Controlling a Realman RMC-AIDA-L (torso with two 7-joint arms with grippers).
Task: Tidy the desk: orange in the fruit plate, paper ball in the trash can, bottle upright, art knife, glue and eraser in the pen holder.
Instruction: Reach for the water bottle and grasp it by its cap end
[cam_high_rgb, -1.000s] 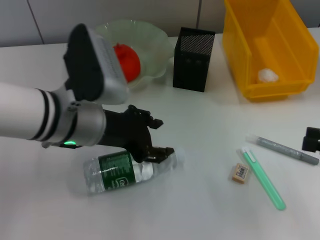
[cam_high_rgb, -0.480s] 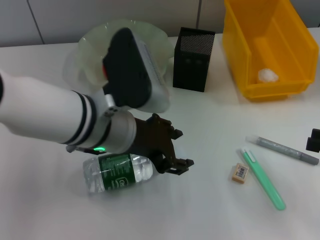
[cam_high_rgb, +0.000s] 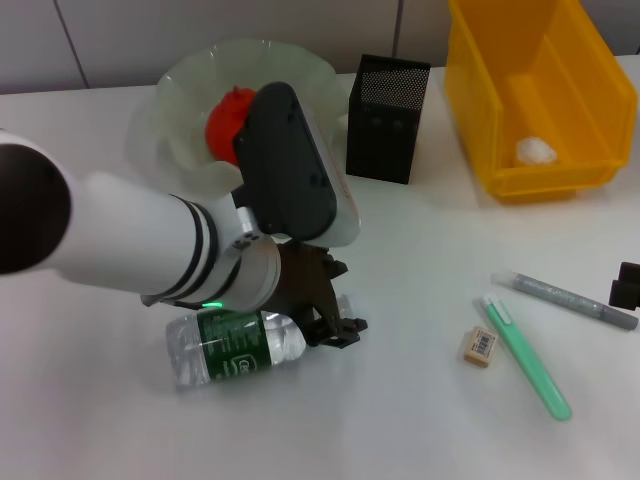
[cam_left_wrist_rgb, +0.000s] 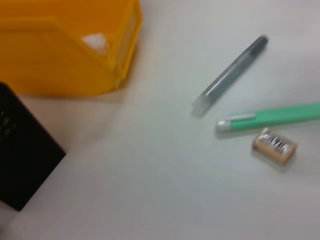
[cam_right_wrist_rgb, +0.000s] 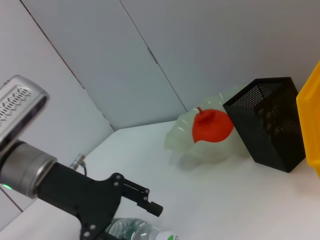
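Near to far: eraser (cam_high_rgb: 481, 346), green knife (cam_high_rgb: 526, 355) and grey glue (cam_high_rgb: 565, 299) lie loose; left gripper (cam_high_rgb: 335, 322), fingers spread, straddles the lying bottle (cam_high_rgb: 235, 345); orange (cam_high_rgb: 228, 120) in plate (cam_high_rgb: 190, 100), paper ball (cam_high_rgb: 536, 150) binned.

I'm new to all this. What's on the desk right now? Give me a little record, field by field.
orange: lies in the fruit plate, orange at
paper ball: inside the trash can
bottle: lying on its side on the desk
left end effector: open, down at the bottle's cap end
eraser: on the desk beside a green pen-shaped tool
grey pen-shaped tool: on the desk
pen holder: upright, between plate and can
right end effector: only a dark part shows at the head view's right edge
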